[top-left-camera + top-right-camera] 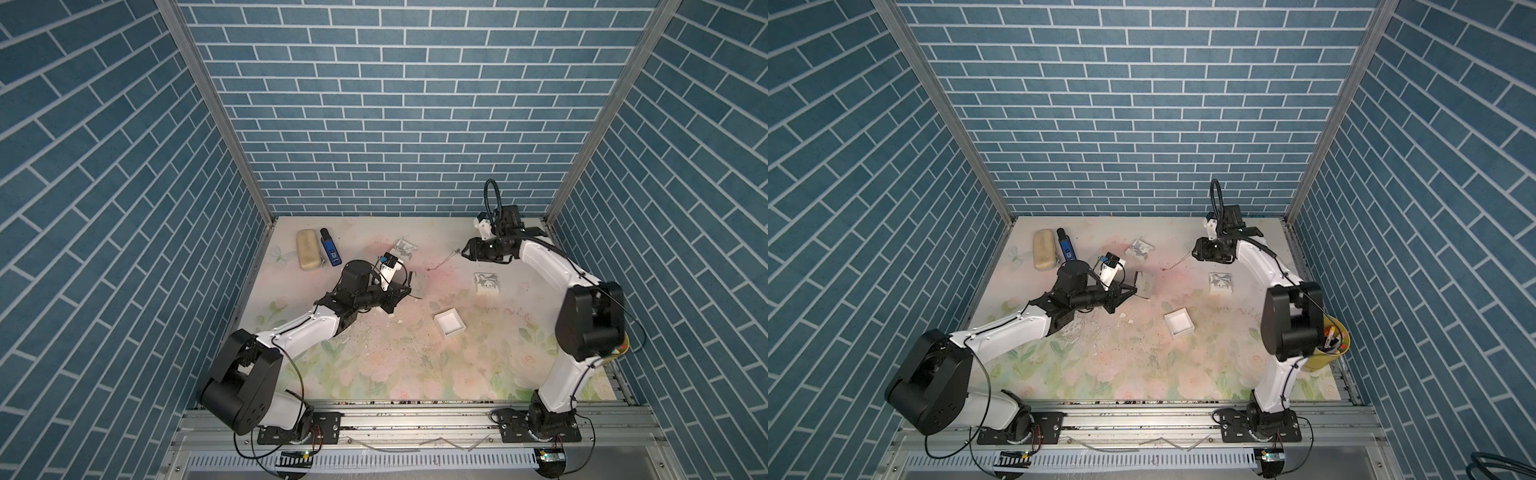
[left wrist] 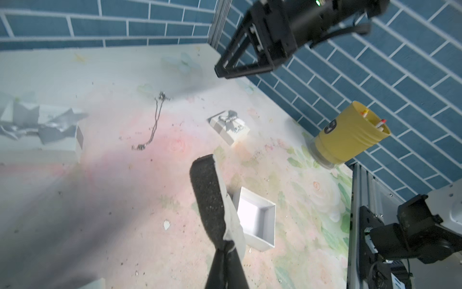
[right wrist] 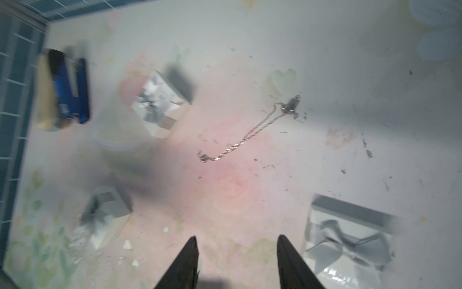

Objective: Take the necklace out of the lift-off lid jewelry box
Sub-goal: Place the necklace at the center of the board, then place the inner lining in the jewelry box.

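Necklace [image 3: 241, 142]: out of the box, lying stretched out on the table [image 3: 250, 200], touching nothing else
White box [image 2: 260, 241]: open and empty, well apart from the necklace
Left gripper [image 2: 225, 250]: squeezed shut on a black foam pad [image 2: 207, 197] with a bit of white card stuck to it, close to the white box
Right gripper [image 3: 236, 241]: jaws apart with nothing between them, up above the table near the necklace
Job: looks almost done, because the chain is already out
Worry one: the foam pad is held by one thin edge, so it may slip and drop
Worry two: the chain is thin and flat, so jaws coming down for it may close on nothing
Worry three: a finger could hook the chain and drag it into the box with a bow [image 3: 350, 240] nearby
Worry four: if both arms reach for the middle, they could bump each other
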Tool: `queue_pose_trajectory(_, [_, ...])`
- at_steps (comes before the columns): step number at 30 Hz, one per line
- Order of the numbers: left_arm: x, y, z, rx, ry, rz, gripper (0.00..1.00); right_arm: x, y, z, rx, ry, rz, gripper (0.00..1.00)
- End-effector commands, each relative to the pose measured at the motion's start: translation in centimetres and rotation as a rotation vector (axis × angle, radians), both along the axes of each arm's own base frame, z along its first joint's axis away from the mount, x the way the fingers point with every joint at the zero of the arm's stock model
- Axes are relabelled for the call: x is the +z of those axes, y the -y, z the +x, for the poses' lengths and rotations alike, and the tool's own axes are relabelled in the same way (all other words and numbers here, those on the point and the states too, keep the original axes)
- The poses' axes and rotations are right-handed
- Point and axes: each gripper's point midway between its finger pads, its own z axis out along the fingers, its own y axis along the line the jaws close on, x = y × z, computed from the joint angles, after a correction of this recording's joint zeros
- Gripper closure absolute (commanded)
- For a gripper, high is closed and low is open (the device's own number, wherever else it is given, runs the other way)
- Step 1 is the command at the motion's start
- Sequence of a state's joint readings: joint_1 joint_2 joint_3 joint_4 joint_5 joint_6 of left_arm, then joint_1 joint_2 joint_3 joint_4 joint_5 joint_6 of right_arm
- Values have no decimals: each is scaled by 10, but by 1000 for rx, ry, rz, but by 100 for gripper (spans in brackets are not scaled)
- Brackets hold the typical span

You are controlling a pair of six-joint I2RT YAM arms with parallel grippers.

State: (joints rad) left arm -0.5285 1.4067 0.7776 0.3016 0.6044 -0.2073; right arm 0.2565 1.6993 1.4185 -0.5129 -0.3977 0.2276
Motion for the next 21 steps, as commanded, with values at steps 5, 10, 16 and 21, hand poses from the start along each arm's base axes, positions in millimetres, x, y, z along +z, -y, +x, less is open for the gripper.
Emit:
queue_pose_trajectory(5, [96,9,-8,-69,150,-197,100,120,-68,-92,312,287,377,49])
queue_pose_trajectory(10, [134,6,-23,-106,206,-243,100,145,-83,-124,381,333,488,40])
queue_pose_trajectory(16, [164,0,-45,-145,238,-319,100,154,-98,-135,431,321,561,29])
queue_pose_trajectory(21, [166,-1,-51,-151,230,-364,100,169,-115,-144,498,315,661,27])
